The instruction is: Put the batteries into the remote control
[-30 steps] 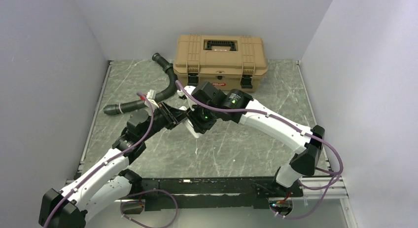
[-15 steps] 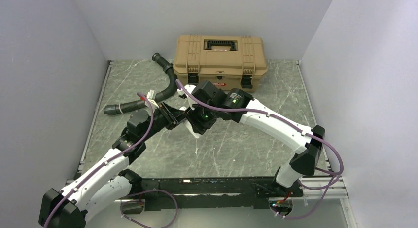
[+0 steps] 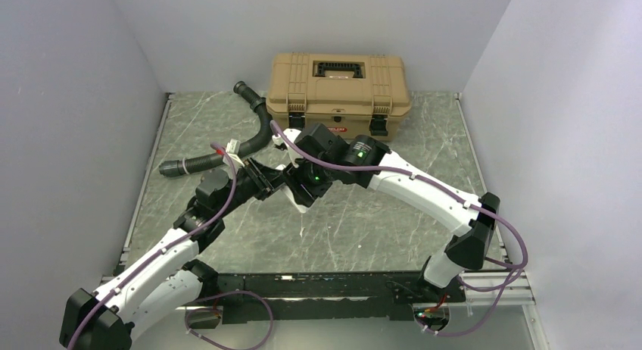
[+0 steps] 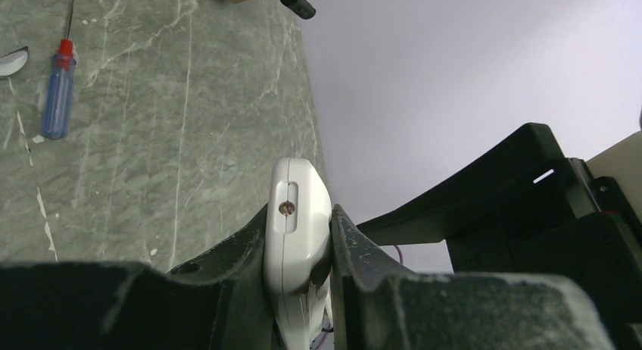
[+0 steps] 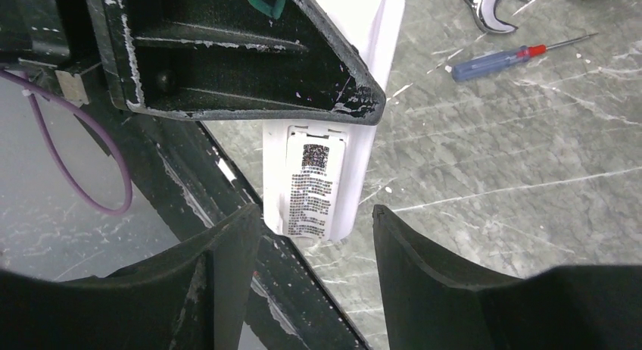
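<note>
- Spanning the top view: one grey marbled table.
- One tan toolbox, upper centre, lid closed.
- One black ribbed hose, just left of the toolbox.
- Two arms meet mid-frame; the left gripper pinches the one remote control edge-on, above the table.
- The right gripper is spread, its fingers flanking the remote control's lower end with gaps on both sides.
- One wrench and one blue screwdriver lie at the upper right of the right wrist view.

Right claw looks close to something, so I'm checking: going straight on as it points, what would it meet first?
Probably the remote control, clamped in the left claw; its labelled end lies just ahead of the right claw; depth unclear.
</note>
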You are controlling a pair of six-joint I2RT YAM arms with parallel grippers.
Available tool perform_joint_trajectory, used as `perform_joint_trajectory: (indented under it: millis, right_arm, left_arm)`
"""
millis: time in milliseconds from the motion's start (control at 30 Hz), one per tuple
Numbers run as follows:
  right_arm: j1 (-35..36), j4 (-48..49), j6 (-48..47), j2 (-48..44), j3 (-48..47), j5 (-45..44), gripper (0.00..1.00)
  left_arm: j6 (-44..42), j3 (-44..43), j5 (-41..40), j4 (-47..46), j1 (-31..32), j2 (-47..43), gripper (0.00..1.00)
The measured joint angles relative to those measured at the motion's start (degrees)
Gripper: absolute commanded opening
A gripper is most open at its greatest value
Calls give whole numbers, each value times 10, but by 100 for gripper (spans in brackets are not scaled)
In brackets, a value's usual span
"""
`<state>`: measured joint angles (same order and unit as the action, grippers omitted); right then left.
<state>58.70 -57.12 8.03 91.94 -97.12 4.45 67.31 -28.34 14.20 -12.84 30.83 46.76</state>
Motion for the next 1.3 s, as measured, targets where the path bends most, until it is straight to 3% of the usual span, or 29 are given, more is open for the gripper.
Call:
perform_joint_trajectory:
  millis: [200, 533, 667, 900, 1300]
  right_arm:
    - [0, 2, 1, 0, -7, -7, 71]
    - [-4, 26, 15, -10, -7, -17, 76]
    - [-38, 53, 35, -47, 8, 0, 78]
    - [-134, 99, 72, -124, 82, 78, 87]
    - [-165, 182, 133, -148, 177, 247, 95]
  left_arm:
    - [0, 1, 0, -1, 0, 0, 0]
    - [9, 11, 1, -1, 0, -2, 0]
    - [18, 18, 8, -8, 0, -9, 0]
    - [54, 43, 33, -45, 0, -21, 0]
    - [74, 46, 55, -53, 0, -51, 0]
